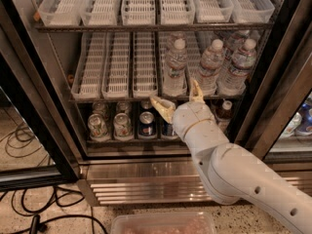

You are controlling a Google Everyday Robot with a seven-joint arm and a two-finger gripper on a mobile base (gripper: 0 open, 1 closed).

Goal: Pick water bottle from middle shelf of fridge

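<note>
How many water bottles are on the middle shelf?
3 in front: left water bottle, centre water bottle, right water bottle, on the middle shelf, right-hand lanes; others may hide behind. The gripper, open, is just below them.

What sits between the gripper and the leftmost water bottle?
Camera view: only the middle shelf front edge; the open gripper hangs just below that water bottle.
</note>
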